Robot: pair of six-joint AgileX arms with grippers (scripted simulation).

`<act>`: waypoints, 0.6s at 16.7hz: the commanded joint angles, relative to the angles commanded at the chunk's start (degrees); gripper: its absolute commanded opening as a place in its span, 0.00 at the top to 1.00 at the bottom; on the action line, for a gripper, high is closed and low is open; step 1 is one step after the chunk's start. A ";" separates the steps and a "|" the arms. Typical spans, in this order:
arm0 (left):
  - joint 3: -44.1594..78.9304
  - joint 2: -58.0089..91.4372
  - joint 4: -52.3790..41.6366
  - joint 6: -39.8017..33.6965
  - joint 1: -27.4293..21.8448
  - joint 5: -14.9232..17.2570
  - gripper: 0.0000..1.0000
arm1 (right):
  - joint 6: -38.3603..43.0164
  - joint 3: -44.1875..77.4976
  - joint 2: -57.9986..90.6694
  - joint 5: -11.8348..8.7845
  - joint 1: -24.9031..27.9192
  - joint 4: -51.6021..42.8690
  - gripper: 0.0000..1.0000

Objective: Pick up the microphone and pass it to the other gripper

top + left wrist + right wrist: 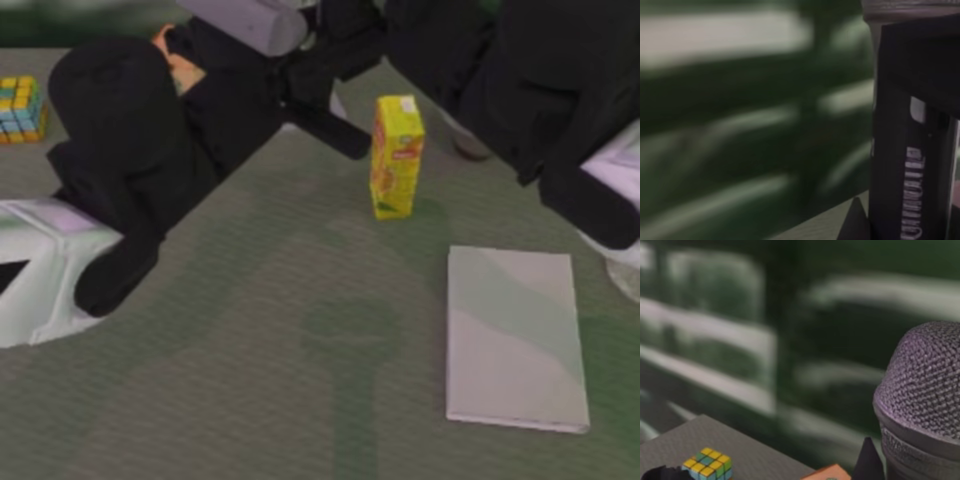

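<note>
The microphone (910, 150) stands upright off the table. In the left wrist view its black handle with white lettering fills one side. In the right wrist view its silver-grey mesh head (925, 385) looms close. My left gripper (905, 227) is shut on the handle, with one dark fingertip (856, 222) pressed against its side and the other hidden behind it. My right gripper (890, 467) sits right beside the neck under the head. In the top view both black arms, left (120, 130) and right (540, 80), meet at the far middle, and their bulk hides both grippers.
A yellow carton (396, 155) stands just in front of where the arms meet. A flat white slab (515, 340) lies at the near right. A colour cube (20, 108) sits at the far left, and an orange object (178, 62) shows behind the left arm.
</note>
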 joint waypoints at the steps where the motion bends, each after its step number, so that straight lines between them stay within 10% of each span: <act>1: 0.00 0.00 0.00 0.00 0.00 0.00 1.00 | 0.00 0.00 0.00 0.00 0.00 0.00 0.98; 10: 0.00 0.00 0.00 0.00 0.00 0.00 1.00 | 0.00 0.00 0.00 0.00 0.00 0.00 1.00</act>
